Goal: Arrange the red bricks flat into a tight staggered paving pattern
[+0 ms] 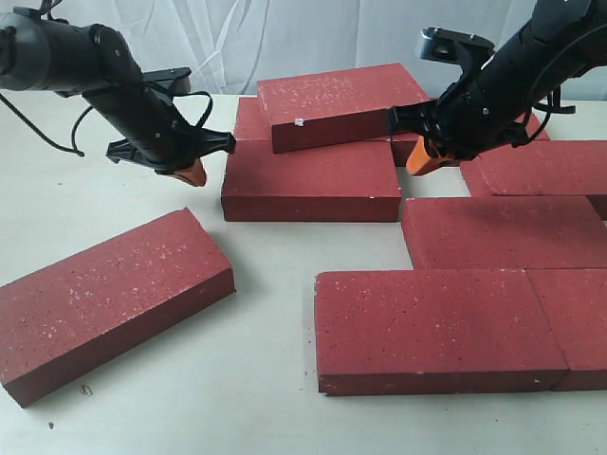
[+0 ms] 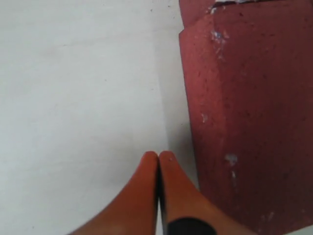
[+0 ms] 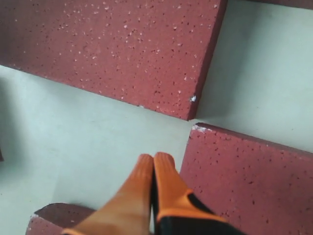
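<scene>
Several red bricks lie on the pale table. One loose brick point(image 1: 104, 294) sits askew at the front left. A centre brick point(image 1: 311, 182) lies flat, and another brick point(image 1: 341, 102) rests tilted on it and on a brick behind. Flat bricks fill the right: a back one point(image 1: 545, 166), a middle one point(image 1: 503, 232) and a front one point(image 1: 436, 327). My left gripper point(image 1: 193, 175) point(image 2: 158, 155) is shut and empty, just beside a brick's point(image 2: 249, 122) end. My right gripper point(image 1: 420, 163) point(image 3: 155, 157) is shut and empty over a gap between bricks point(image 3: 112, 49) point(image 3: 249, 176).
A further brick point(image 1: 580, 322) abuts the front one at the right edge. A white curtain point(image 1: 285, 38) hangs behind the table. Bare tabletop point(image 1: 256, 379) shows at the front between the loose brick and the laid ones.
</scene>
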Robot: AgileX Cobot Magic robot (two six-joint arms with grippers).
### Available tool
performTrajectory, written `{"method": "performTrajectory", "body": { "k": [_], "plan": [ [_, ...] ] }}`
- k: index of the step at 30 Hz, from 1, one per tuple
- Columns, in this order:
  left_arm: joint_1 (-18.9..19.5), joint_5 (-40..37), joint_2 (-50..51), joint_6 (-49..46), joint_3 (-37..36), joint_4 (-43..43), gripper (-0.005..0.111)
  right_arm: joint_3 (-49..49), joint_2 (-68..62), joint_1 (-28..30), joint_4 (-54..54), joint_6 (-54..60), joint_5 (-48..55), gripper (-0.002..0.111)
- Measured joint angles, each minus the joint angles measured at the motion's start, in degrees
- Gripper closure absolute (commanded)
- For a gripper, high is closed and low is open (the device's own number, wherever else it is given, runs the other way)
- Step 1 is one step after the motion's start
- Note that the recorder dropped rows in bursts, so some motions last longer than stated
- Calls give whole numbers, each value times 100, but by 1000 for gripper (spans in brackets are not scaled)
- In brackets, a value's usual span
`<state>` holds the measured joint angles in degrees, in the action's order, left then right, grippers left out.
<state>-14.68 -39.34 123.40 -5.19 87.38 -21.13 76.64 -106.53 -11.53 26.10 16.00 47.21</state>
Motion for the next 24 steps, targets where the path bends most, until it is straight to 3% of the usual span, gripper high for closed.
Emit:
{"method": "performTrajectory", "body": {
  "k": [24],
  "plan": [
    [-543,261,541,-42,273,-862,107,0,0,0,0,9,-243,109]
  ]
}}
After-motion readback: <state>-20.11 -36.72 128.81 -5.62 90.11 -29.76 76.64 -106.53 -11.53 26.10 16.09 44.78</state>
